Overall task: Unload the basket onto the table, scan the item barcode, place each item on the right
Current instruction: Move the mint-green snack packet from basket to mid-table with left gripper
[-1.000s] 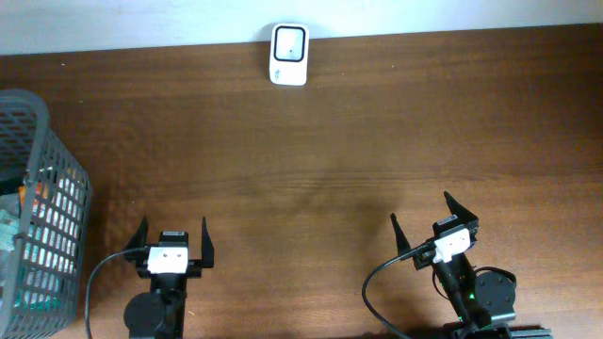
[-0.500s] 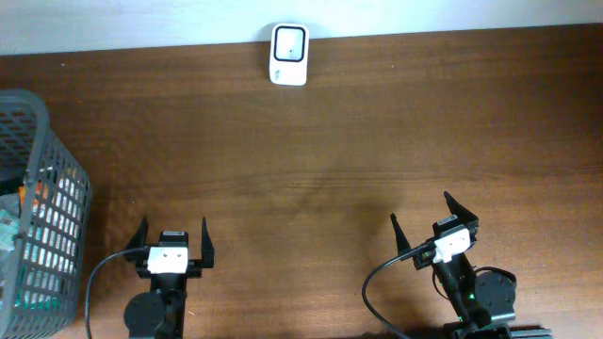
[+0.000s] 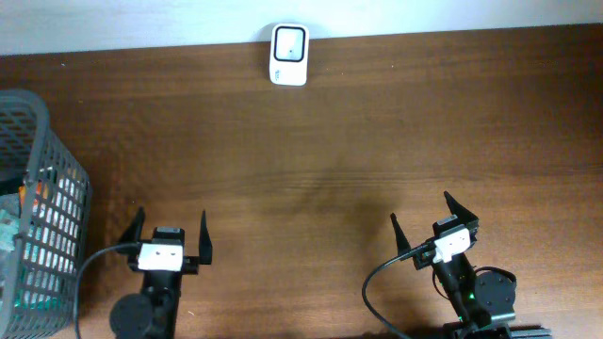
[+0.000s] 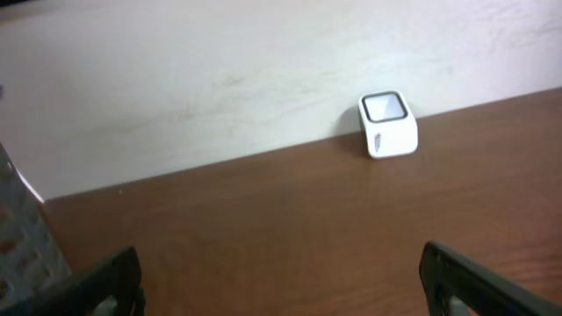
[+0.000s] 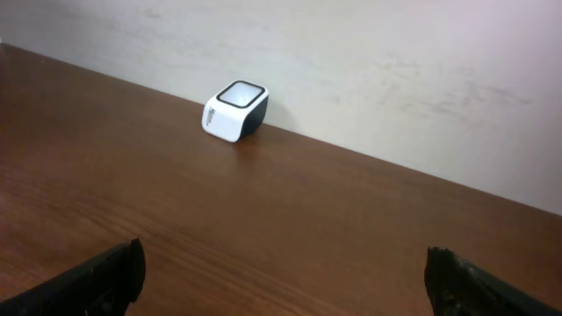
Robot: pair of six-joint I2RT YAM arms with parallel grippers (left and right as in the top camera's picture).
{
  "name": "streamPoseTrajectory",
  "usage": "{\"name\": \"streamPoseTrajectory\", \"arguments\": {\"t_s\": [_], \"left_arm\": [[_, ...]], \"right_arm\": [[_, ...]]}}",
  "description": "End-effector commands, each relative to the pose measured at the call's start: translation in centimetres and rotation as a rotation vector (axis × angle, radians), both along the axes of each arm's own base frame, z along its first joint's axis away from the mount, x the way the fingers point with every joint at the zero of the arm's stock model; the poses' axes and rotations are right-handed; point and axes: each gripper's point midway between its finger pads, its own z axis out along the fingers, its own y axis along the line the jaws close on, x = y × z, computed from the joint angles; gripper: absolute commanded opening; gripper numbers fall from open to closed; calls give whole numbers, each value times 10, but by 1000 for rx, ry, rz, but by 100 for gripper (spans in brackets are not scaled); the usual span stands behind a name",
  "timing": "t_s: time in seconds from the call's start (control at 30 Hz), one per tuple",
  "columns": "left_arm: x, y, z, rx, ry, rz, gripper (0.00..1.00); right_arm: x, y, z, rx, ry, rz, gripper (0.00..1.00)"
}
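Left jaws and right jaws both wide apart, gripping nothing, well above the near tabletop [image 3: 311,160] edge: likely a ready pose. Just left of the left jaws, grey mesh basket [image 3: 52,202] holding packaged goods [image 3: 8,231], kind unclear, probably the item's source. Far ahead, between both pairs, white barcode scanner [image 3: 288,42] against the wall [image 3: 141,19], window up for a code presented above.

left arm [image 3: 154,292]: black | right arm [image 3: 466,282]: black, green light [image 3: 468,298] | wrist blocks [image 3: 160,252]: white | cables [image 3: 366,285]: black | gripper fingers [image 3: 203,235]: pointed
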Motion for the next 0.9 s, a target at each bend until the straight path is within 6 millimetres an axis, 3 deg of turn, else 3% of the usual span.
{"name": "streamPoseTrajectory", "arguments": {"t_s": [0.0, 0.1, 0.2, 0.27, 0.37, 0.47, 0.53, 0.6, 0.67, 0.77, 0.83, 0.87], "left_arm": [[8, -6, 42, -10, 0, -36, 99], [28, -14, 67, -14, 104, -77, 99], [58, -17, 95, -20, 344, -87, 99], [79, -20, 110, -32, 594, -102, 99], [99, -55, 112, -126, 750, -292, 99], [121, -53, 102, -154, 757, -257, 100], [136, -6, 121, -255, 688, 83, 96], [136, 32, 149, -327, 604, 239, 96], [127, 84, 158, -461, 557, 408, 96], [88, 182, 151, -614, 512, 704, 95], [58, 234, 150, -703, 449, 870, 94], [46, 249, 148, -720, 442, 920, 94]], "right_arm": [[0, 1, -2, 3, 4, 5, 98], [0, 1, -2, 3, 4, 5, 98], [0, 1, -2, 3, 4, 5, 98], [0, 1, -2, 3, 4, 5, 98], [0, 1, -2, 3, 4, 5, 98], [0, 1, -2, 3, 4, 5, 98], [0, 1, -2, 3, 4, 5, 99], [0, 1, -2, 3, 4, 5, 98], [0, 1, -2, 3, 4, 5, 99], [0, 1, -2, 3, 4, 4, 98], [0, 1, -2, 3, 4, 4, 98], [0, 1, -2, 3, 4, 4, 98]]}}
